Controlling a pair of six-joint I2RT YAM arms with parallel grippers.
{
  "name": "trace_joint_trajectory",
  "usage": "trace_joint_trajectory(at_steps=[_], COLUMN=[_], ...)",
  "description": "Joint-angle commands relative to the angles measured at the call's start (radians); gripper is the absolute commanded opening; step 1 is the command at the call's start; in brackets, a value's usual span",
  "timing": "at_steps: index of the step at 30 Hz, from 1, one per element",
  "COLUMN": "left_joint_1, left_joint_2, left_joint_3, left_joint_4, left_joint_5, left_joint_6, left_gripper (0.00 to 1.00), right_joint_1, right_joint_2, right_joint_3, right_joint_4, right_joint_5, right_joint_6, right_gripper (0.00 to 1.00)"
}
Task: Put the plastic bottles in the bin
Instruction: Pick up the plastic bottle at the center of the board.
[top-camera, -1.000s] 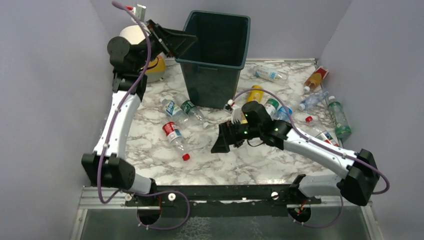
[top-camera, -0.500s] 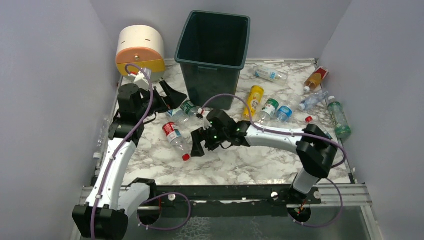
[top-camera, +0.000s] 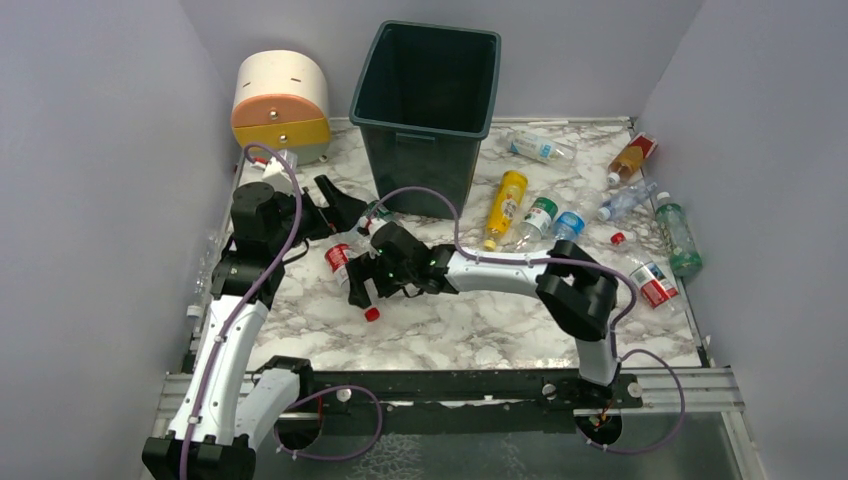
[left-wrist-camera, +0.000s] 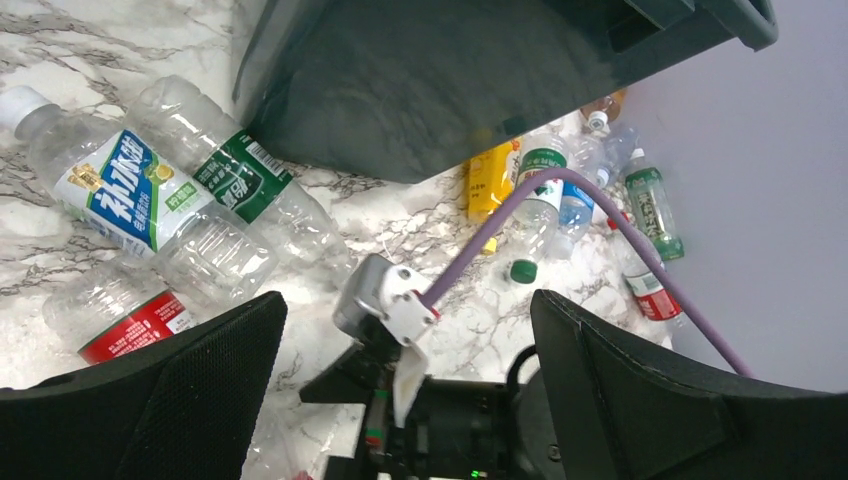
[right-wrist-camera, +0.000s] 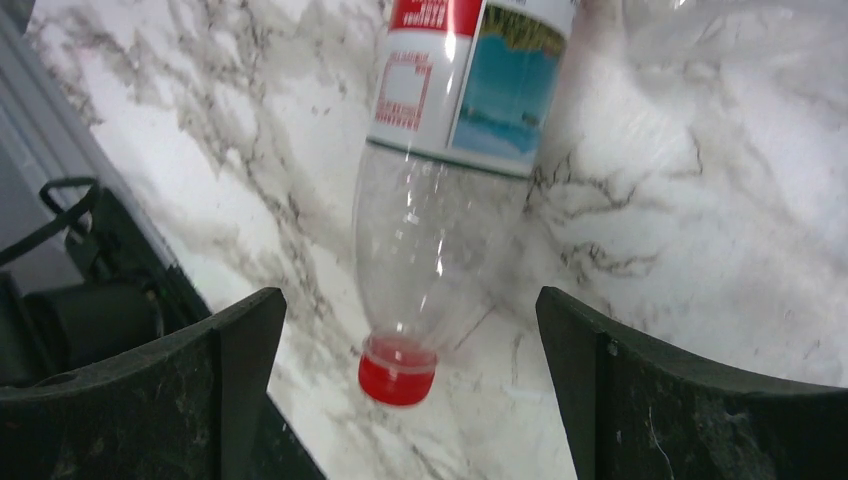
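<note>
The dark green bin (top-camera: 430, 100) stands at the back centre; its wall fills the top of the left wrist view (left-wrist-camera: 450, 90). A clear bottle with a red label and red cap (top-camera: 341, 262) lies in front of it. My right gripper (top-camera: 362, 290) is open and hangs over the bottle's neck; in the right wrist view the bottle (right-wrist-camera: 440, 200) lies between the spread fingers of that gripper (right-wrist-camera: 408, 330), untouched. My left gripper (top-camera: 346, 212) is open and empty, low over a blue-labelled bottle (left-wrist-camera: 110, 180) and a green-labelled bottle (left-wrist-camera: 240, 175).
A cream, orange and yellow drawer unit (top-camera: 281, 105) stands at the back left. Several more bottles lie to the right: a yellow one (top-camera: 505, 200), an orange one (top-camera: 630, 158), a green one (top-camera: 677, 235). The right arm's wrist (left-wrist-camera: 385, 300) sits just below my left gripper (left-wrist-camera: 400, 400).
The left arm came down from the bin's rim to the bottles at the left. The right arm reached left across the table to the red-capped bottle.
</note>
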Motion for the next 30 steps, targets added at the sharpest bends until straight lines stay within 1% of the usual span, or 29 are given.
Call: trace_joint_trajectory(at_steps=[1,10,14,18,21,23,24,30], left_joint_1=[0.004,0.004,0.004,0.004,0.004,0.004,0.004,0.004], left_joint_2=[-0.028,-0.031,-0.031,-0.028,-0.028,-0.027,-0.025,-0.014], left_joint_3=[-0.005,-0.008,-0.006,-0.005,-0.001,0.000,0.000,0.004], left_joint_4=[-0.023,-0.024,-0.023,-0.024,-0.023,-0.023,-0.023,-0.020], left_joint_5=[-0.010,0.016,0.021,0.025,0.027,0.029,0.029,0.040], left_joint_6=[0.021,0.015,0.014,0.013,0.013,0.013,0.013,0.016], left_gripper=[0.99,0.99,0.99,0.99,0.99,0.99,0.99,0.99], right_joint_1=[0.020,0.037,0.038,0.038,0.038,0.039,0.038,0.039], right_joint_2=[0.090,0.197,0.215,0.223,0.217,0.209,0.205,0.154], right_joint_3=[0.088,0.194,0.204,0.208,0.197,0.180,0.172,0.117], right_joint_4=[0.011,-0.022,-0.024,-0.023,-0.020,-0.010,-0.005,0.030], right_joint_5=[0.118,0.177,0.183,0.179,0.179,0.175,0.172,0.140], right_joint_6=[0.005,0.006,0.008,0.006,0.006,0.006,0.006,0.007], right_gripper=[1.00,1.00,0.99,0.89,0.80,0.72,0.70,0.66])
